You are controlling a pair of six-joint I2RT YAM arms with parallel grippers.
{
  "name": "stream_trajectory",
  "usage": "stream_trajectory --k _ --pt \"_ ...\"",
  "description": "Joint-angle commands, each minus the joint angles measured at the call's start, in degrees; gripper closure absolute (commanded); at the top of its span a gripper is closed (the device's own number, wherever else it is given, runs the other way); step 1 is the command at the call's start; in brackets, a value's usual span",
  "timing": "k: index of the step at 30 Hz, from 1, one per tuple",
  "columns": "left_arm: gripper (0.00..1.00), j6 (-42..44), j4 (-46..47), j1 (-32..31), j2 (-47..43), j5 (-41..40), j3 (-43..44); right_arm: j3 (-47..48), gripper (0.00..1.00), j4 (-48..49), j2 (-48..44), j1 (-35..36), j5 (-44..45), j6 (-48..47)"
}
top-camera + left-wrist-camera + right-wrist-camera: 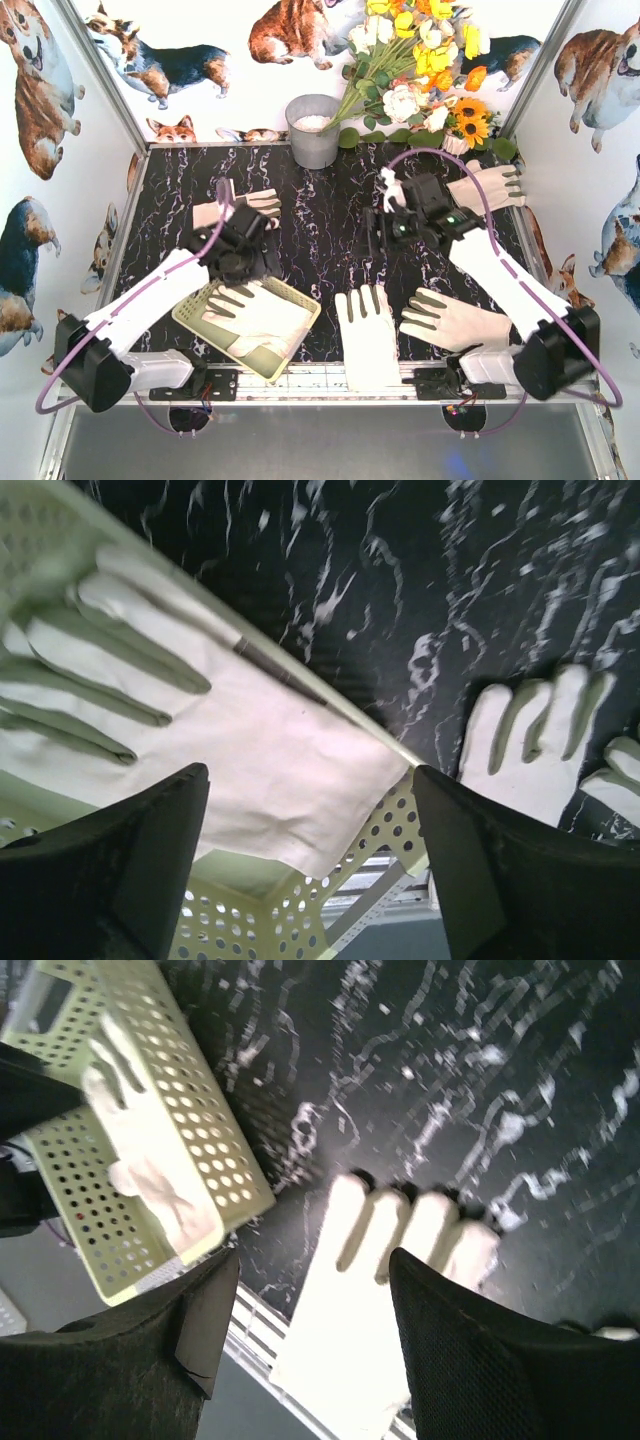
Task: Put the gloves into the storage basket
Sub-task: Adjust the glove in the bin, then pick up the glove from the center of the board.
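The pale yellow-green storage basket [297, 305] sits at the front left with a cream glove [255, 322] lying in it. In the left wrist view this glove [250, 750] spreads across the basket [300, 920], its cuff inside the rim. My left gripper [310, 780] hangs open just above it, holding nothing. Three more gloves lie on the table: one at front centre [368, 335], one to its right [455, 320], one at the back right [490, 185]. A further one lies at the back left [240, 205]. My right gripper [312, 1260] is open above the front centre glove [390, 1290].
A grey metal bucket [313, 130] stands at the back centre beside a bunch of flowers [420, 70]. Printed walls close in the black marble table [320, 200] on three sides. A metal rail [330, 378] runs along the near edge.
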Motion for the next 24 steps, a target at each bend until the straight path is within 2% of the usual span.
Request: stream_trajectory --k 1,6,11,18,24 --pt "0.2 5.7 -5.8 0.1 -0.1 -6.1 8.5 -4.8 0.37 -3.5 -4.6 -1.5 6.9 0.1" --pt "0.1 9.5 -5.5 0.9 1.6 -9.0 16.4 -6.7 0.37 -8.5 -4.9 -2.5 14.6 3.2" --pt "0.08 12.0 -3.2 4.0 4.0 -9.7 22.3 -9.8 0.37 -7.9 -2.8 -3.9 15.6 6.1" --pt "0.07 12.3 1.0 10.9 4.2 -4.9 23.2 -12.2 0.37 -6.0 4.8 -4.9 11.6 6.6" --pt "0.06 12.9 -1.4 11.6 2.1 -4.8 21.9 -16.2 0.37 0.5 9.0 -4.8 4.1 7.8"
